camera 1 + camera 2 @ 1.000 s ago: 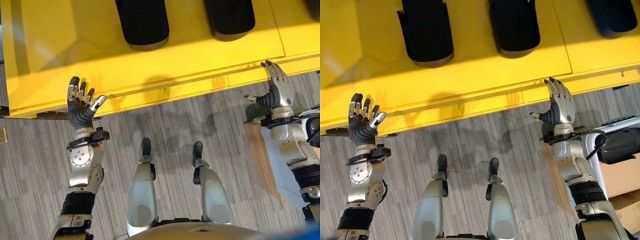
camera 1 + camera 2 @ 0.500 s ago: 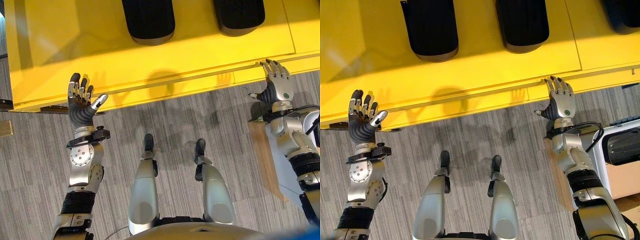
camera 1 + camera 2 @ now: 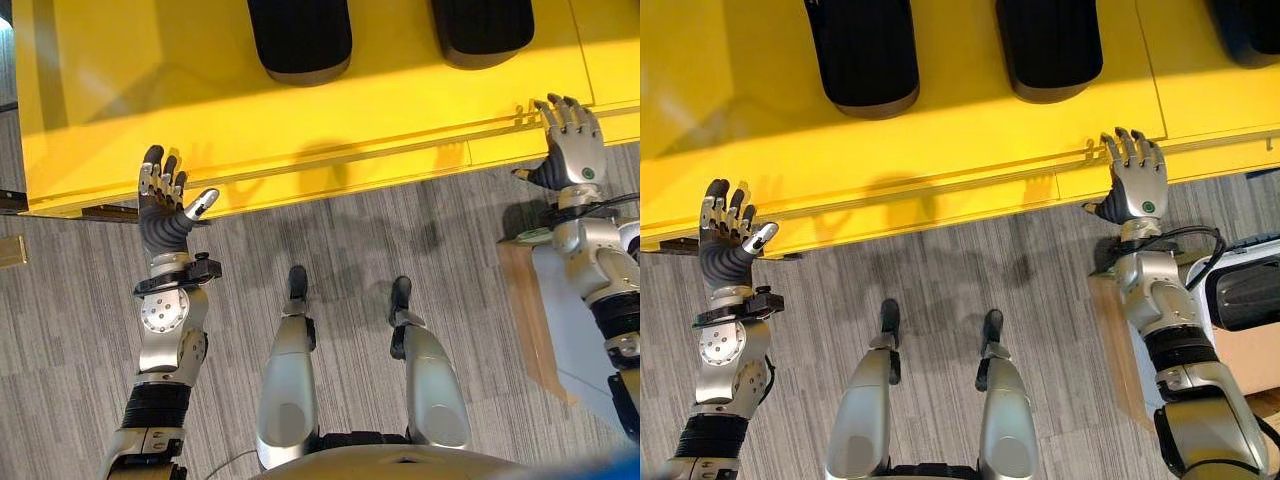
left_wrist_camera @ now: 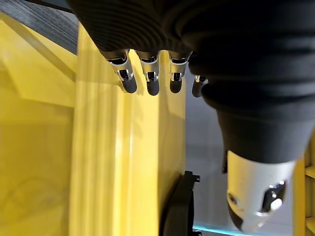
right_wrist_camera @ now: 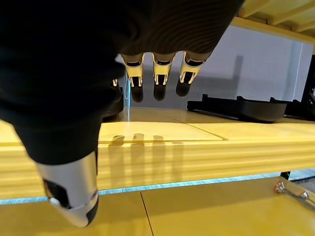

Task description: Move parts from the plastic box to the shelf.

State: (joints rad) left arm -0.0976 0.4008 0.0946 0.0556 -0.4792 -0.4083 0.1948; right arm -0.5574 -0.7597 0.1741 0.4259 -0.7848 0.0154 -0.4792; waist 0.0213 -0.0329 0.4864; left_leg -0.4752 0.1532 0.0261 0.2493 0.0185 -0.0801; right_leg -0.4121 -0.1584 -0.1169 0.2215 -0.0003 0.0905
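Two long black parts [image 3: 298, 40] [image 3: 482, 30] lie on the yellow shelf [image 3: 150, 110] ahead of me, and a third black part [image 3: 1250, 20] shows at the far right. My left hand [image 3: 165, 210] is raised at the shelf's front edge on the left, fingers straight and spread, holding nothing. My right hand [image 3: 570, 150] reaches the front edge on the right, also open and empty. In the right wrist view its fingers [image 5: 157, 81] hang above the yellow board, with a black part [image 5: 241, 108] resting further back.
A white plastic box [image 3: 1230, 262] with a dark part [image 3: 1245, 292] in it sits at the right, beside my right arm, on a tan cardboard box [image 3: 1250, 360]. Grey striped floor [image 3: 60, 330] lies between me and the shelf.
My right hand has moved to the right and slightly forward along the shelf edge. The view has shifted a little. The left hand stays where it was.
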